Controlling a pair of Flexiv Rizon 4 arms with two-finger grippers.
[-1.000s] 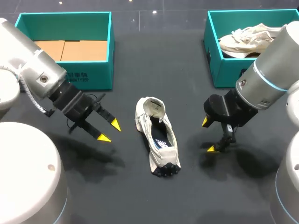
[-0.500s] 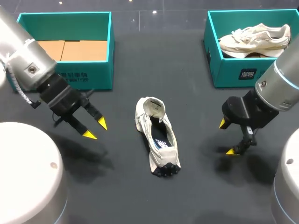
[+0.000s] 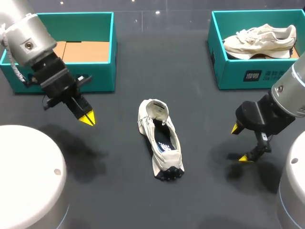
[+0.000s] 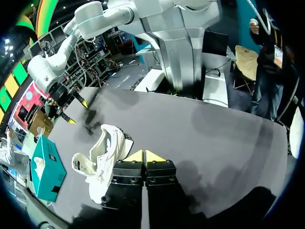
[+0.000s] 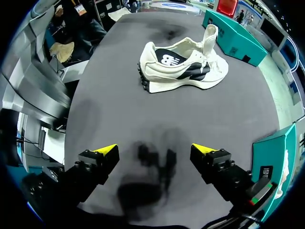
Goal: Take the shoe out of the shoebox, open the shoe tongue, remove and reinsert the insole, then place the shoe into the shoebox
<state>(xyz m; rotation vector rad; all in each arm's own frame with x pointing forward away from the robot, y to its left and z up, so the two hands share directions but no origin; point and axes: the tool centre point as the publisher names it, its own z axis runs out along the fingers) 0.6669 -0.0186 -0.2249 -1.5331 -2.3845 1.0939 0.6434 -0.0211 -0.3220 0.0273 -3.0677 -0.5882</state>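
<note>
Both arms have been drawn back from the shoe [image 3: 159, 140], each outward to its own side. The fingers of the left gripper [image 3: 86, 118] have been clenched, yellow tips together. Those of the right gripper [image 3: 240, 143] are kept spread and empty. The shoe is thus released, and a fresh grasp is judged necessary before boxing. It is laid on the dark surface [image 3: 143, 200] between the grippers, cream with a dark panel, heel toward the robot, collar gaping.
</note>
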